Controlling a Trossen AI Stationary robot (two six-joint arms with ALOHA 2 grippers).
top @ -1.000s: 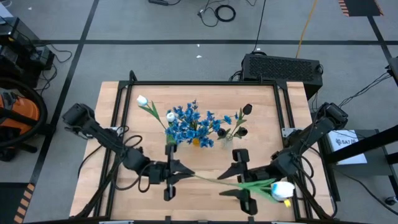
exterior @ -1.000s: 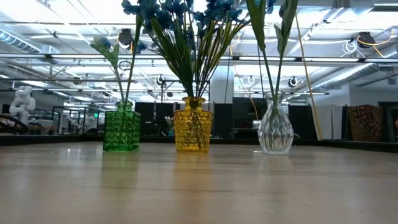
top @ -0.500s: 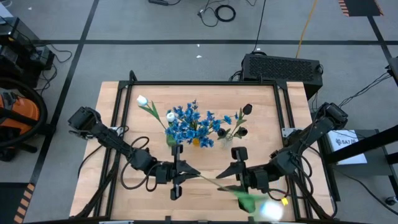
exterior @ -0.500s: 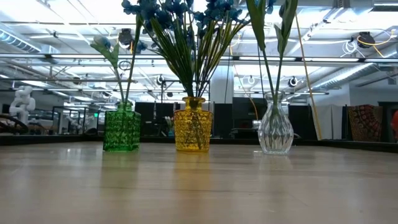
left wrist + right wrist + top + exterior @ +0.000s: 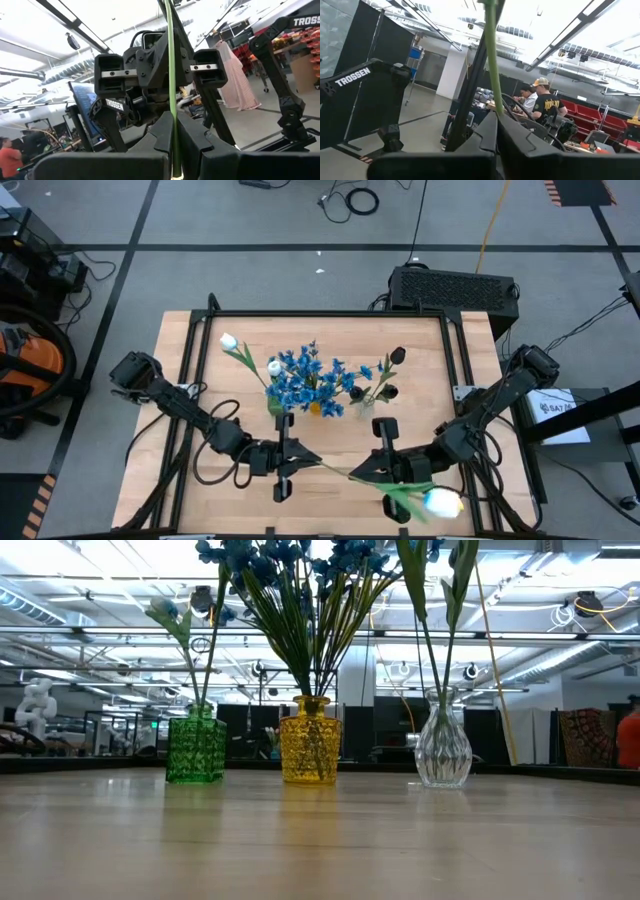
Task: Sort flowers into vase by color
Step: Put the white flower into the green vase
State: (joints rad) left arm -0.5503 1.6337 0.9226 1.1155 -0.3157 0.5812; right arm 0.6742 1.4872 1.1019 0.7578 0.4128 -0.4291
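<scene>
A white tulip flower (image 5: pixel 441 502) on a long green stem (image 5: pixel 330 468) hangs in the air between my two grippers near the table's front edge. My left gripper (image 5: pixel 297 461) is shut on the stem's bare end. My right gripper (image 5: pixel 368 473) faces it and is shut on the stem nearer the leaves. Three vases stand in a row at the table's middle. The green vase (image 5: pixel 196 747) holds a white tulip (image 5: pixel 229 341). The yellow vase (image 5: pixel 310 752) holds blue flowers (image 5: pixel 305 380). The clear vase (image 5: pixel 443 752) holds dark buds (image 5: pixel 396 357). My left gripper pinches the stem's bare end (image 5: pixel 173 150) between its two fingers, coming about level from the table's left. The stem runs on from the fingertips roughly along the fingers, clear of the table. My right gripper pinches the stem (image 5: pixel 493 107) between its two fingers, coming about level from the table's right. The stem lies roughly along the fingers. The leaves and white head (image 5: pixel 441 502) reach back past the gripper toward the near right, off the table.
The table's wooden top (image 5: pixel 320 840) lies bare in front of the vases. A dark frame (image 5: pixel 330 314) runs along the table's edges. People (image 5: pixel 542 107) show in the room beyond the table.
My right gripper has shut on the tulip's stem. My left gripper has gone a little toward the table's right and down with the stem's end. The white head has swung about near the front right and stays off the table.
</scene>
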